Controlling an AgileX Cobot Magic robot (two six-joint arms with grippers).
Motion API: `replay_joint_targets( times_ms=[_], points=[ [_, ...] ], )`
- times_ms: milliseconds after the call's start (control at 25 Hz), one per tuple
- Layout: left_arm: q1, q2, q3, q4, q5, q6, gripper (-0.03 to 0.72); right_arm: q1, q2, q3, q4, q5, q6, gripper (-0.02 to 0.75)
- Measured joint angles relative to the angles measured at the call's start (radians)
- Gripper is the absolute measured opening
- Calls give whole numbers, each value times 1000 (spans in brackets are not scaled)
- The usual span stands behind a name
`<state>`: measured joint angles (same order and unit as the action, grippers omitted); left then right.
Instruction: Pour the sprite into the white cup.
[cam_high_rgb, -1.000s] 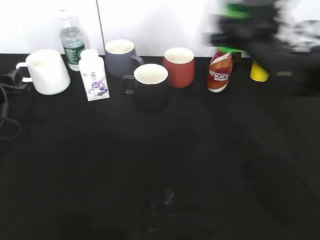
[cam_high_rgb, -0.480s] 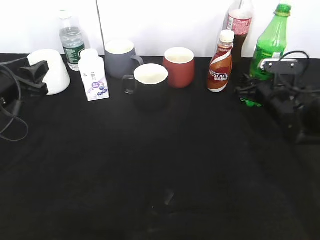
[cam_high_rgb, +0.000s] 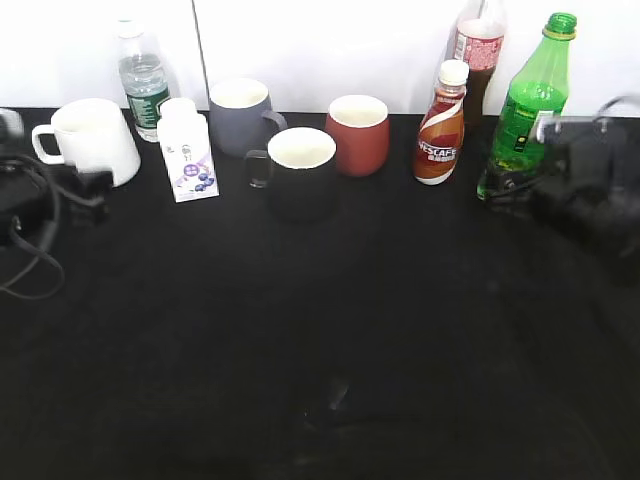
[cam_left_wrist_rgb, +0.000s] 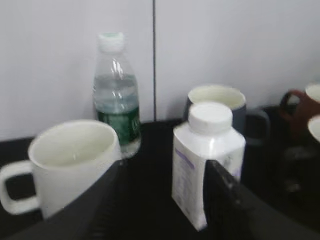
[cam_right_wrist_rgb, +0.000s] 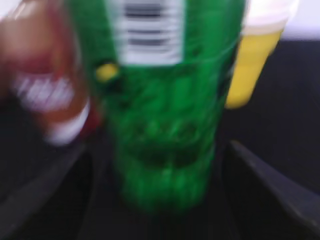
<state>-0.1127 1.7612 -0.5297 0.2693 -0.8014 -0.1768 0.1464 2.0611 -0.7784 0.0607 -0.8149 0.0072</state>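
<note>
In the exterior view, the sprite (cam_high_rgb: 529, 95) is seen upright at the back right of the black table (cam_high_rgb: 330, 330), just right of the Nescafe bottle (cam_high_rgb: 441, 124) and in front of a red-labelled bottle (cam_high_rgb: 478, 45). The right gripper (cam_high_rgb: 497, 183) is brought in low at the bottle's base, its dark body blurred; from here it cannot be told whether the fingers are touching the bottle. Far across on the left, the white cup (cam_high_rgb: 92, 142) is found standing upright, handle turned to the left. The left gripper (cam_high_rgb: 92, 186) is moving just in front of the cup, apart from it. Between the two, a grey mug (cam_high_rgb: 241, 116), a black mug (cam_high_rgb: 298, 170), a red mug (cam_high_rgb: 358, 134), a water bottle (cam_high_rgb: 144, 82) and a small white bottle (cam_high_rgb: 186, 151) are lined up.

In the left wrist view, the white cup (cam_left_wrist_rgb: 72, 165) is framed at lower left, the small white bottle (cam_left_wrist_rgb: 207, 160) at centre right. Two dark fingers (cam_left_wrist_rgb: 220, 200) are spread wide, and nothing is held between them.

In the right wrist view, the sprite (cam_right_wrist_rgb: 162, 110) is filling the middle, heavily blurred. The dark fingers (cam_right_wrist_rgb: 270, 195) are set wide on either side of its lower body, with gaps visible on both sides.
</note>
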Motion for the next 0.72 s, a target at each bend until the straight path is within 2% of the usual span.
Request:
replay_joint_targets(
  times_ms=[40, 80, 200, 240, 280, 320, 400, 600, 720],
  points=[
    [-17, -40, 0, 0, 110, -27, 400, 0, -89, 0, -3, 206, 2, 600],
    [-45, -81, -17, 0, 306, -68, 410, 0, -185, -10, -5, 435, 2, 598],
    [-153, -139, -180, -16, 1071, -128, 442, 0, -324, -135, -13, 1245, 3, 594],
    [-177, -142, -244, -28, 1328, -120, 450, 0, -339, -167, -13, 1416, 3, 594],
    [-190, -150, -290, -55, 1515, -67, 454, 0, -360, -183, -13, 1525, 2, 594],
    [-192, -172, -317, -100, 1645, -3, 456, 0, -393, -185, -12, 1600, 1, 594],
    [-194, -296, -320, -163, 1757, 49, 458, 0, -521, -187, 13, 1697, -34, 594],
    [-195, -772, -320, -201, 1831, 63, 457, 0, -1059, -184, 19, 1820, -48, 594],
    [-196, -1066, -275, -206, 1867, 66, 457, 0, -1352, -65, 14, 1878, -46, 592]
  ],
)
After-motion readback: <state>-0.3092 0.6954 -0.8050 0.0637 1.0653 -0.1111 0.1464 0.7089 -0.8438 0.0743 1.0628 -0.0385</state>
